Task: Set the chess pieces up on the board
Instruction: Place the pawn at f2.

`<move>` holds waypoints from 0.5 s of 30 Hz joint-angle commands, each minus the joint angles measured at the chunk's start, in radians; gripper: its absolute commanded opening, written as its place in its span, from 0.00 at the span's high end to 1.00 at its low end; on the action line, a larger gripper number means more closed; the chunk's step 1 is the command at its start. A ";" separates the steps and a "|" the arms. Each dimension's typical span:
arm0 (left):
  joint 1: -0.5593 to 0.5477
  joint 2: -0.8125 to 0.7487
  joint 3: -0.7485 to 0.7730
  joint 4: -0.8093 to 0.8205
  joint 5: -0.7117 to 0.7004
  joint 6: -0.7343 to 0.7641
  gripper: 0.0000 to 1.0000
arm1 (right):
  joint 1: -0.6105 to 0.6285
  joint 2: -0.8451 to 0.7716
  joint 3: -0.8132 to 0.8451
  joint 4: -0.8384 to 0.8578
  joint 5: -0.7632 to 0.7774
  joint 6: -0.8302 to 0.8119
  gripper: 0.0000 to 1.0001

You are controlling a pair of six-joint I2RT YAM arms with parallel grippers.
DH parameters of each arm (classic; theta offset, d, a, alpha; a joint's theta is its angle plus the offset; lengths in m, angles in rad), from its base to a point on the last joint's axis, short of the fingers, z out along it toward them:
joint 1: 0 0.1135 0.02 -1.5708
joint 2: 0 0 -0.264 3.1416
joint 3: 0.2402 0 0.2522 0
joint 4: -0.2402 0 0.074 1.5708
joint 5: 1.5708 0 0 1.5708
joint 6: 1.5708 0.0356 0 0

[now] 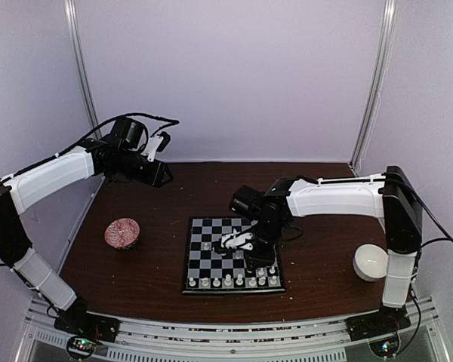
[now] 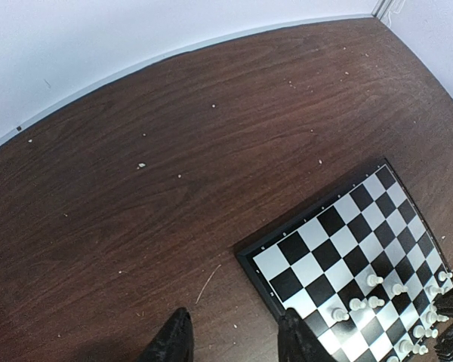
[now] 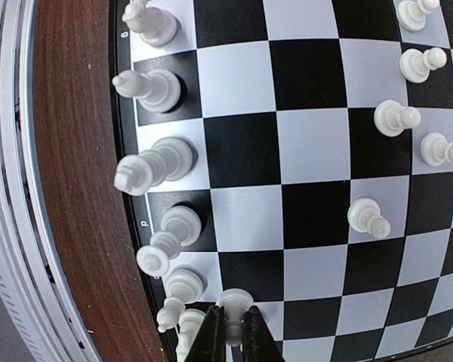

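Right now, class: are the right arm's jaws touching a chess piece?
Touching. The right wrist view shows the jaws shut on a white chess piece over the board.

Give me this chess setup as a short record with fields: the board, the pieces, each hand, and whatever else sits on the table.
Board: checkered board, lying flat
Pieces: white chess pieces in a row along its near edge; a few pawns farther in
Left hand: left hand open, empty, above the table, off the board
Right hand: right hand shut on a white piece one row in from the edge row
Bowls: patterned bowl left of the board, white bowl right
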 commanded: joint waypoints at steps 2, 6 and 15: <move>0.000 -0.013 0.007 0.026 -0.001 0.012 0.61 | 0.004 0.033 0.019 -0.023 0.004 -0.013 0.92; -0.001 -0.010 0.008 0.026 0.001 0.011 0.61 | 0.005 0.042 0.019 -0.023 0.004 -0.011 0.92; 0.000 -0.011 0.009 0.026 0.001 0.012 0.61 | 0.005 0.058 0.026 -0.017 0.013 -0.009 0.90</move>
